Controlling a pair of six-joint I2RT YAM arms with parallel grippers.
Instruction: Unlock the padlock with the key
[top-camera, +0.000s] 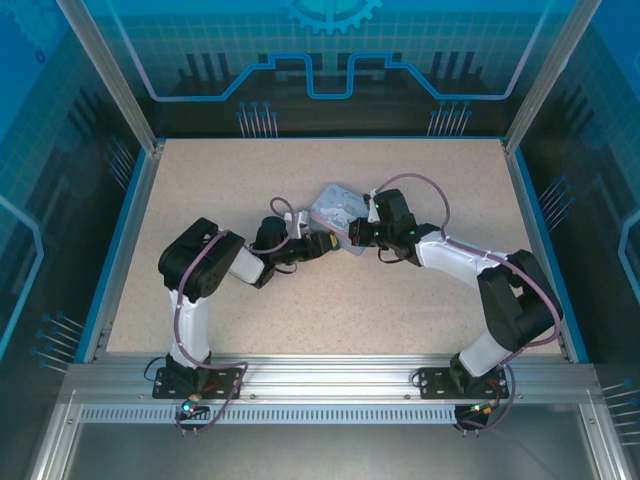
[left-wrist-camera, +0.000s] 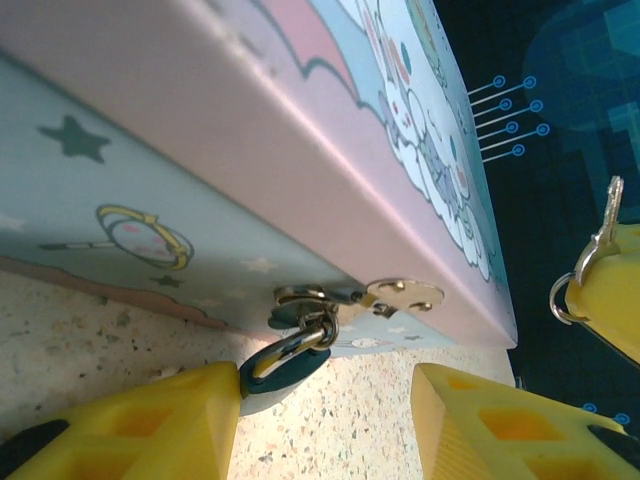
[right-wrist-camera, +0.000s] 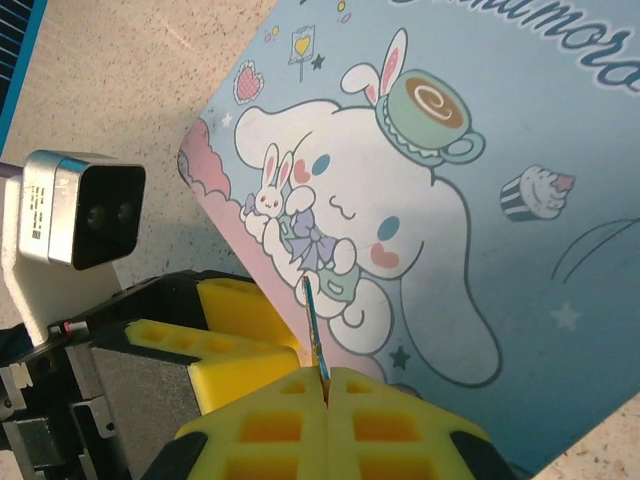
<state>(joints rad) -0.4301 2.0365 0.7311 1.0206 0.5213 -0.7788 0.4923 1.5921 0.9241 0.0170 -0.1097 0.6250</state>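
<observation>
- While the right jaws were pinched shut on the key (right-wrist-camera: 312, 320), its blade stuck out past their tips.
- The left jaws stood half open and held nothing. The padlock (left-wrist-camera: 285, 358) hung from the tin (left-wrist-camera: 300, 150) between them, touching one pad (left-wrist-camera: 170, 415).
- Steadying the padlock first, keyhole towards the key, seemed wise.
</observation>
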